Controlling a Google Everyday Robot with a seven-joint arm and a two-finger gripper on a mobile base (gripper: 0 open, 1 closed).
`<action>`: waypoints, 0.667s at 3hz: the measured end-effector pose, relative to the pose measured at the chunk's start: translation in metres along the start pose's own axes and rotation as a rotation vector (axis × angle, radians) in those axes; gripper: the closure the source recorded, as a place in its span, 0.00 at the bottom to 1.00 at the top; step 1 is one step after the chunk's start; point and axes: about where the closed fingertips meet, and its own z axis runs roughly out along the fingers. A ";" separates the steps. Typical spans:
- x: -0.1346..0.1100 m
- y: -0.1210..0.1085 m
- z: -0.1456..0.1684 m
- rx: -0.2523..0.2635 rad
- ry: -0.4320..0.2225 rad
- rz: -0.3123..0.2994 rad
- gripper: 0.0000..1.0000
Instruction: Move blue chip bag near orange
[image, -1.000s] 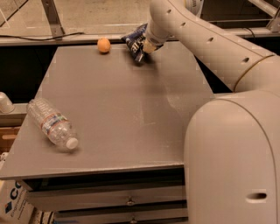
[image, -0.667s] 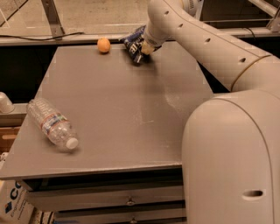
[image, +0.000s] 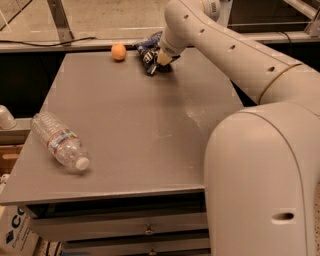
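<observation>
The blue chip bag (image: 146, 49) is crinkled dark navy foil with white lettering, at the far edge of the grey table (image: 130, 125). My gripper (image: 158, 60) reaches in from the right and is opening at the bag's right side, low at the table surface. The orange (image: 118, 51) is a small round fruit on the table just left of the bag, a short gap away. My arm covers part of the bag's right end.
A clear plastic water bottle (image: 60, 143) lies on its side near the table's front left. My white arm and base (image: 260, 165) fill the right side. A ledge with a cable (image: 75, 42) runs behind the table. Drawers (image: 145, 227) sit below the front edge.
My gripper and the blue chip bag have shifted slightly left, toward the orange. The orange and the bottle have not moved.
</observation>
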 end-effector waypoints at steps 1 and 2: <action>-0.005 0.009 0.004 -0.027 -0.002 0.007 0.60; -0.013 0.015 0.006 -0.046 -0.008 0.007 0.38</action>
